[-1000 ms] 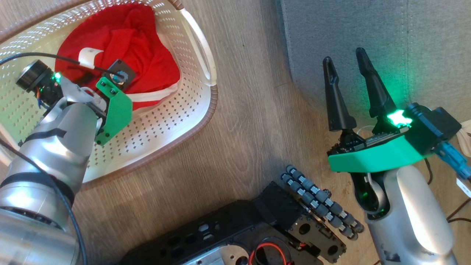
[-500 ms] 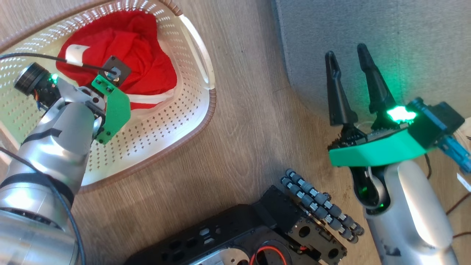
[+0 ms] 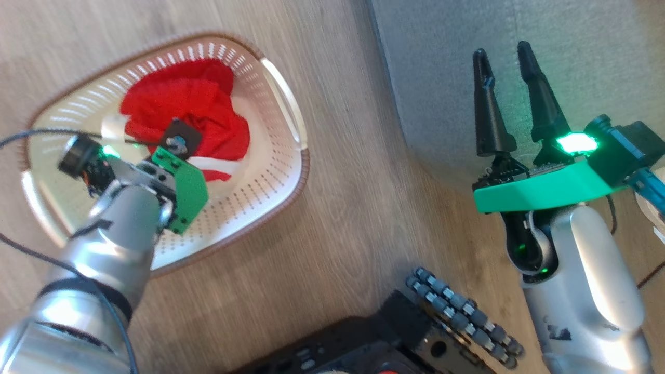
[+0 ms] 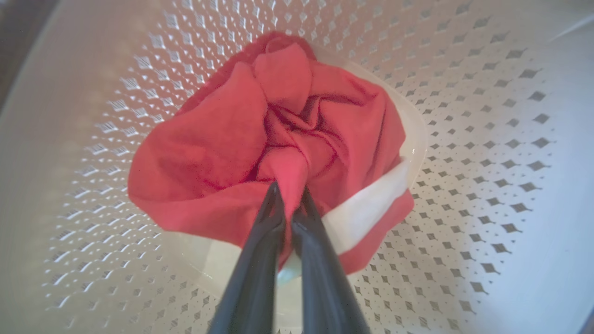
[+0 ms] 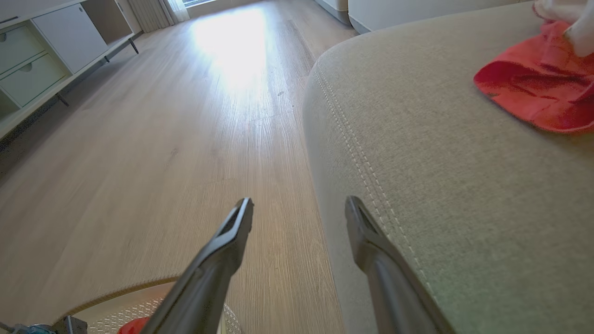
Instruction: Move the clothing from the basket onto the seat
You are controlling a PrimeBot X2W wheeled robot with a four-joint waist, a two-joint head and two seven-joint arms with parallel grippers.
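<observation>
The cream perforated basket (image 3: 291,182) stands on the wood floor at the left, with red clothing (image 3: 182,104) bunched inside it. My left arm (image 3: 176,182) reaches down into the basket. In the left wrist view my left gripper (image 4: 287,190) is shut on a raised fold of the red clothing (image 4: 222,139), which has a white band along its lower edge. My right gripper (image 3: 501,52) hangs open and empty over the corner of the grey seat (image 3: 441,78). In the right wrist view another red garment (image 5: 533,88) lies on the seat (image 5: 441,162).
My black wheeled base (image 3: 415,332) with its grey rollers sits at the bottom centre. Bare wood floor (image 3: 337,208) separates the basket from the seat. A low cabinet with drawers (image 5: 37,60) lines the far left of the room.
My left gripper has shut on the red clothing, which is now gathered into a tighter bunch. The head camera has shifted, so the basket looks smaller and lower. The right gripper stays open.
</observation>
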